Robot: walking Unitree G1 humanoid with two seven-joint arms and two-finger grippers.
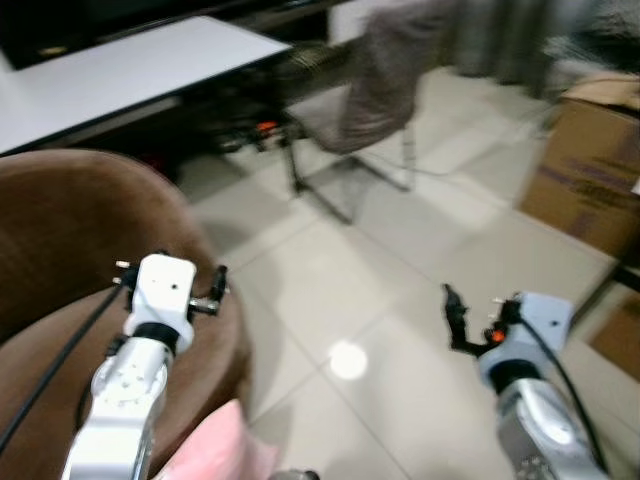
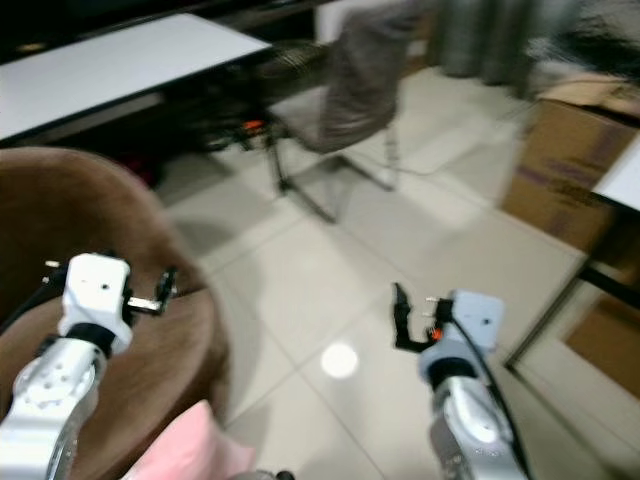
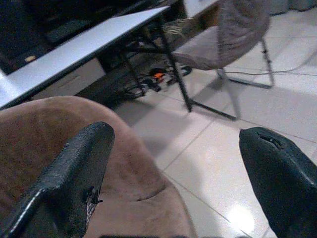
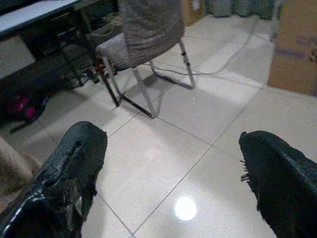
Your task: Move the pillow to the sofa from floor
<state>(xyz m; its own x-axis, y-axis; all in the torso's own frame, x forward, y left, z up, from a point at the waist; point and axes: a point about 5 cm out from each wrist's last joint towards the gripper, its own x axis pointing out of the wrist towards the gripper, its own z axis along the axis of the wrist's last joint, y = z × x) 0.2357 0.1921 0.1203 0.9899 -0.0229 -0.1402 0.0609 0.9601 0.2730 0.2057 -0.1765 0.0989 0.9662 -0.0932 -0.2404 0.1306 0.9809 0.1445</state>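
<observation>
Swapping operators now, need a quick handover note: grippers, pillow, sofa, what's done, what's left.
Left gripper: open, empty, raised over the brown sofa.
Right gripper: open, empty, over bare floor tiles.
Pillow: a pink soft thing at the lower edge of the head views, against the sofa's front; probably the pillow, and whether it rests on the seat or the floor can't be told.
Done: unclear.
Left: confirm the pillow's spot; if it is on the floor, lift it onto the sofa.
</observation>
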